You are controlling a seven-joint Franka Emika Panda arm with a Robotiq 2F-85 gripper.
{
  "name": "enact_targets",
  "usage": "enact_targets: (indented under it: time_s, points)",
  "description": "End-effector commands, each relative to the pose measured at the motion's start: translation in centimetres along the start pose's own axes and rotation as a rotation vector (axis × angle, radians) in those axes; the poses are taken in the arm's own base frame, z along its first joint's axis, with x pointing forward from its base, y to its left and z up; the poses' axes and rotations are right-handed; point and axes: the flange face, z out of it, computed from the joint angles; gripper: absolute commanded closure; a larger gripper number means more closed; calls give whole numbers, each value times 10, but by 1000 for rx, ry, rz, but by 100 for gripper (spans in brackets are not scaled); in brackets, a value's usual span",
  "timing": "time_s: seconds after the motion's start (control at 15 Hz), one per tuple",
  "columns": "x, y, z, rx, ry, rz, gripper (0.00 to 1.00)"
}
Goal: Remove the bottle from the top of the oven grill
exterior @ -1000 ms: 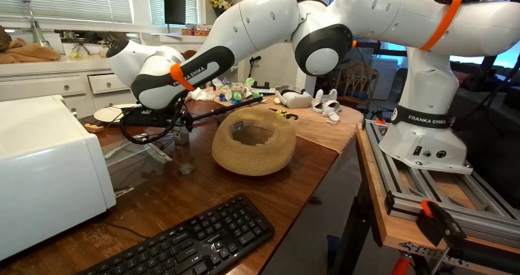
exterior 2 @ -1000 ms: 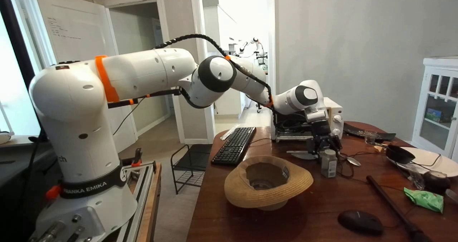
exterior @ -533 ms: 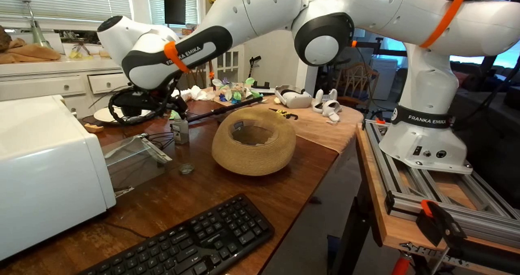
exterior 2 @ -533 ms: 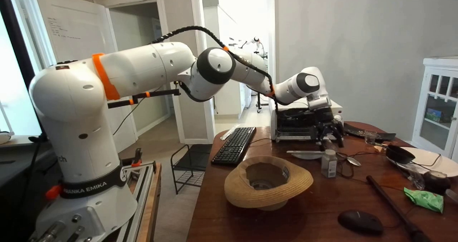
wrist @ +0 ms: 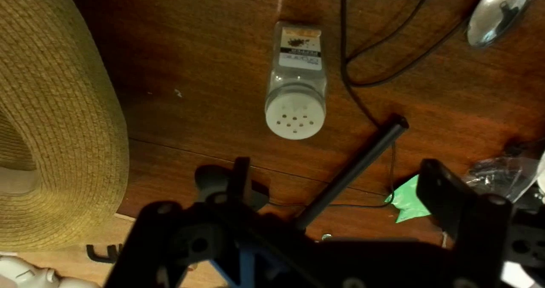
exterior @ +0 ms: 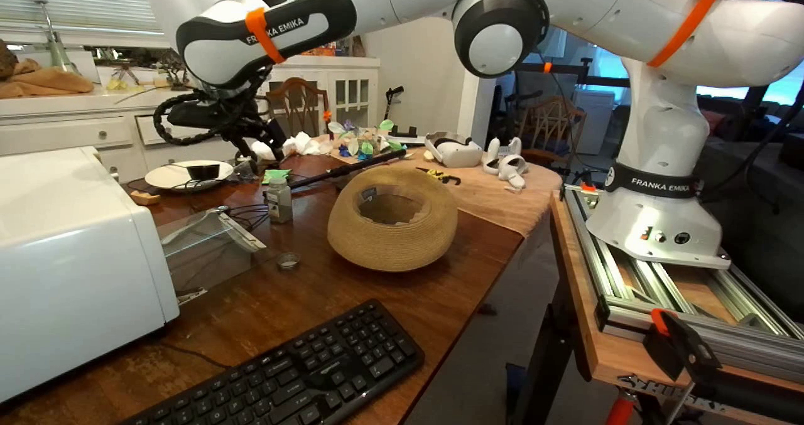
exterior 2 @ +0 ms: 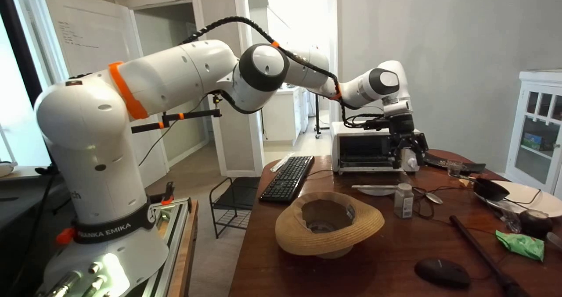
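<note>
Wrist view: gripper (wrist: 336, 166) released, 2 jaws wide apart. Bottle (wrist: 296, 77), white-capped, upright on worktop (wrist: 191, 58), between hat (wrist: 72, 109) and cable (wrist: 343, 24); rod (wrist: 351, 172) and spoon (wrist: 498, 13) near. Both exterior views: gripper hangs above worktop, pointing down, higher than bottle and apart from it. Oven (exterior: 69, 255) on same worktop, bottle standing in front of it, apart; keyboard (exterior: 295, 375) near oven.

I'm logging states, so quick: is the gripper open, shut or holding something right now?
Gripper: open, holding nothing; the bottle stands apart from it on the table.
</note>
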Motion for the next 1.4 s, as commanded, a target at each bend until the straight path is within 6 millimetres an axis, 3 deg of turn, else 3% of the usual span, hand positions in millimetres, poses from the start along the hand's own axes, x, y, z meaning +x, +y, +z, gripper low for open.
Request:
enact_targets:
  time_s: [0.0,0.67,0.87,1.07,1.2,1.27,1.33]
  points:
    - [16,-1,-14,-13,-87,-38,0]
    - [69,-7,-57,101,-170,-504,0]
    - [92,-11,-50,144,-208,-644,0]
    - [119,-14,-30,162,-259,-772,0]
    - [130,-13,-16,130,-311,-793,0]
    - [125,-16,-24,140,-244,-757,0]
    - [132,-16,-20,137,-250,-756,0]
